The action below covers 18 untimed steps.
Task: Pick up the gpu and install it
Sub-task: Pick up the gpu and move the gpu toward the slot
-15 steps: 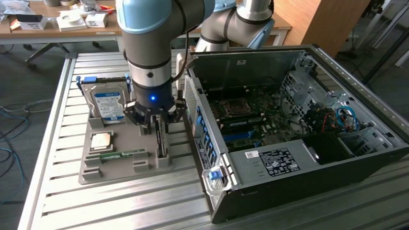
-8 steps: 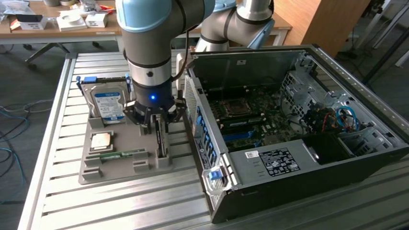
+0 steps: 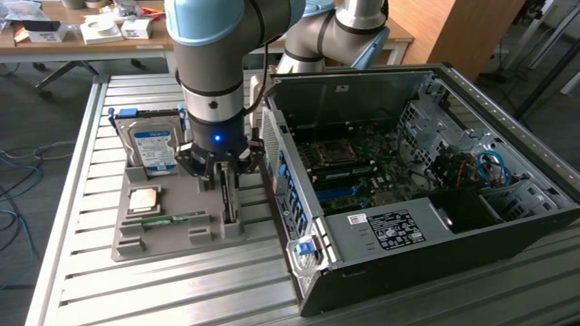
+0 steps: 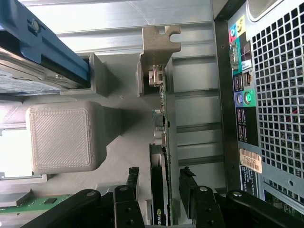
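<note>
The gpu [image 3: 229, 202] stands on edge in a slot of the grey holder tray [image 3: 172, 241], a thin dark card. In the wrist view I see the gpu [image 4: 160, 137] edge-on, with its silver end bracket [image 4: 159, 43] at the far end. My gripper [image 3: 227, 178] hangs directly over the card. In the wrist view the gripper [image 4: 160, 184] is open and straddles the card. One black finger [image 4: 134, 183] sits on each side, and a small gap separates each from the card. Nothing is gripped.
The tray also holds a silver hard drive [image 3: 152, 146] with a blue-white label, a square processor [image 3: 145, 200] and a narrow green memory stick [image 3: 168, 219]. The open computer case [image 3: 408, 183] lies just to the exterior view's right of the tray, on a slatted metal table [image 3: 181, 292].
</note>
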Motion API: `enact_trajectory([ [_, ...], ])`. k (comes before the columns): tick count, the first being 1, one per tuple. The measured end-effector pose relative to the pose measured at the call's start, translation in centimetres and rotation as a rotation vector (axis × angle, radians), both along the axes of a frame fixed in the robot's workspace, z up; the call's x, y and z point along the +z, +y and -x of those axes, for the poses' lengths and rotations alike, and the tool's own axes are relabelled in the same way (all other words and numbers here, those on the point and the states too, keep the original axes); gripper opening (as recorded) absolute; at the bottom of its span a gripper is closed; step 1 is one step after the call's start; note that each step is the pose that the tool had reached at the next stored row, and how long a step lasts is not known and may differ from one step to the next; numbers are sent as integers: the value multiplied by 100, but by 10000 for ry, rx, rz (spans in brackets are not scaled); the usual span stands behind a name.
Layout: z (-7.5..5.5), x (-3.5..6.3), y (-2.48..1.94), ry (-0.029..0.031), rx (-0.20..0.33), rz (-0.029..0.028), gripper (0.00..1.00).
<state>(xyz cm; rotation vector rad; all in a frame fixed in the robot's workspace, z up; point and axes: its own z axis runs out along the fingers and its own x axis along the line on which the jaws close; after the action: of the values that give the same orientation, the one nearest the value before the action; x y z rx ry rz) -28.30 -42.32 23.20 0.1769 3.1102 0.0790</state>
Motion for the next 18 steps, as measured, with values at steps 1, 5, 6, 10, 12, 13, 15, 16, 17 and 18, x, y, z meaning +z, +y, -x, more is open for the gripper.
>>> enact_trajectory([
  [1, 0, 0, 0, 0, 0, 0, 47],
  [5, 0, 0, -9, 0, -1, 1, 47],
  [6, 0, 0, -10, 0, -2, 1, 47],
  [10, 0, 0, -12, 0, 0, 0, 47],
  [12, 0, 0, -15, -1, 0, 0, 47],
  [13, 0, 0, -15, 0, -1, 0, 47],
  [15, 0, 0, -15, -1, -1, 0, 47],
  [16, 0, 0, -15, 0, 0, 0, 47],
  [17, 0, 0, -15, -1, -1, 0, 47],
  [18, 0, 0, -15, 0, -1, 0, 47],
])
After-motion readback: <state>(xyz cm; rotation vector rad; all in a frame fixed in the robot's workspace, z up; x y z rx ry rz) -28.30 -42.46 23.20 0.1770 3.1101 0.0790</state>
